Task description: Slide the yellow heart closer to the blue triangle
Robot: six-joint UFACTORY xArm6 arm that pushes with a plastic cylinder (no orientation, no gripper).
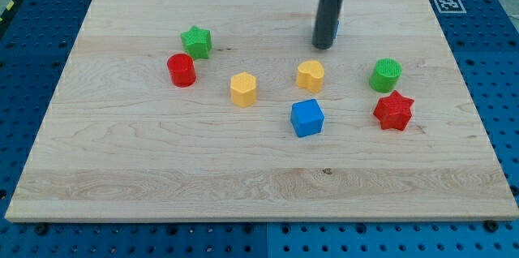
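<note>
The yellow heart [310, 75] lies on the wooden board [122, 177], a little right of the middle. A blue block [307, 118] sits just below the heart, a short gap apart; its shape reads as a cube rather than a triangle. My tip [324, 46] rests on the board just above and slightly right of the yellow heart, a small gap from it. The rod rises out of the view's top.
A yellow hexagon [242, 89] lies left of the heart. A green star [196, 41] and a red cylinder [182, 70] sit at the upper left. A green cylinder [386, 75] and a red star [394, 110] sit at the right.
</note>
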